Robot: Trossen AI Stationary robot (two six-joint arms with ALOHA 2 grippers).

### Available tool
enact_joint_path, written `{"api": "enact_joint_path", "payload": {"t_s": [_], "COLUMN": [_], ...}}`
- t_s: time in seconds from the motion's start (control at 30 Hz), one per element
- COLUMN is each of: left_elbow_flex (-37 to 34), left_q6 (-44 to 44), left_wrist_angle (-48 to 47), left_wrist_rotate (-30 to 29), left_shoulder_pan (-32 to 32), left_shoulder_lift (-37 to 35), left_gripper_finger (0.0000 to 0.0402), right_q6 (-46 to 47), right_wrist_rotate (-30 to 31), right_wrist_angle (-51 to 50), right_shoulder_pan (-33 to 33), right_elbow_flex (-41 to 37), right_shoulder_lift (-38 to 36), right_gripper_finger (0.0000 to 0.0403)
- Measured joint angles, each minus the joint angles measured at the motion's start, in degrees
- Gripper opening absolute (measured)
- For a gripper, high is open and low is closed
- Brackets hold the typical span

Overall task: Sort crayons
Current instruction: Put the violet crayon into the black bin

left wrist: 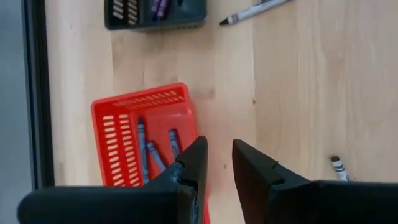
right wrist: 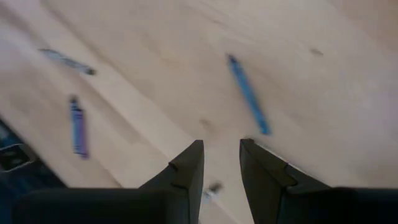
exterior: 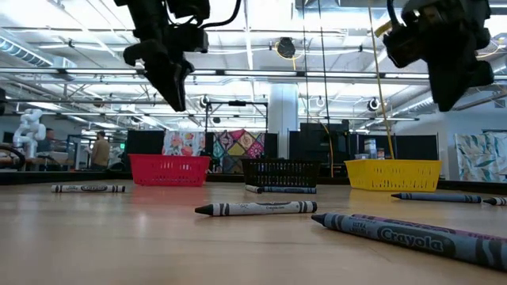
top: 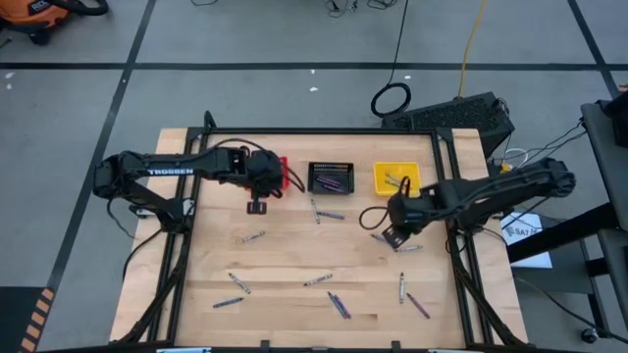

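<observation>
Crayons in blue, purple and grey lie scattered on the wooden table (top: 294, 257), for instance a grey one (top: 252, 236) and a purple one (top: 339, 305). My left gripper (top: 257, 203) is open and empty, above the table just near of the red basket (top: 285, 175), which holds blue crayons (left wrist: 149, 152). My right gripper (top: 392, 236) is open and empty, above the table near of the yellow basket (top: 396, 177). A blue crayon (right wrist: 249, 93) lies flat ahead of its fingers. The black basket (top: 331, 176) holds purple crayons (left wrist: 158, 7).
The three baskets stand in a row at the table's far side. A black frame (top: 186, 245) runs along the table's edges. A black cable loop (top: 371, 216) lies beside my right gripper. Several crayons lie toward the near edge (top: 317, 280).
</observation>
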Motion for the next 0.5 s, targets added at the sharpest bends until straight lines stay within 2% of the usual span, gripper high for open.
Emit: {"api": "enact_joint_path", "payload": {"t_s": [0.17,0.27,0.37,0.5], "left_elbow_flex": [0.0,0.0,0.0,0.0], "left_q6": [0.06,0.75,1.11,1.12], "left_wrist_angle": [3.37,3.62,3.61,3.68], "left_wrist_rotate": [0.02,0.02,0.02,0.0], "left_shoulder_pan": [-0.72,-0.71,-0.71,-0.71], "left_shoulder_lift": [0.0,0.0,0.0,0.0], "left_gripper_finger": [0.0073,0.0073,0.0073,0.0073], "right_q6": [-8.0,-8.32,-7.31,-3.64], "right_wrist_rotate": [2.81,4.36,0.49,-5.97], "right_wrist_angle": [11.61,17.48,18.24,13.09], "right_shoulder_pan": [0.34,-0.15,-0.16,2.13], "right_elbow_flex": [0.0,0.0,0.0,-0.02], "right_shoulder_lift": [2.76,4.78,6.58,9.2], "right_gripper_finger": [0.0091,0.0091,0.0091,0.0091]}}
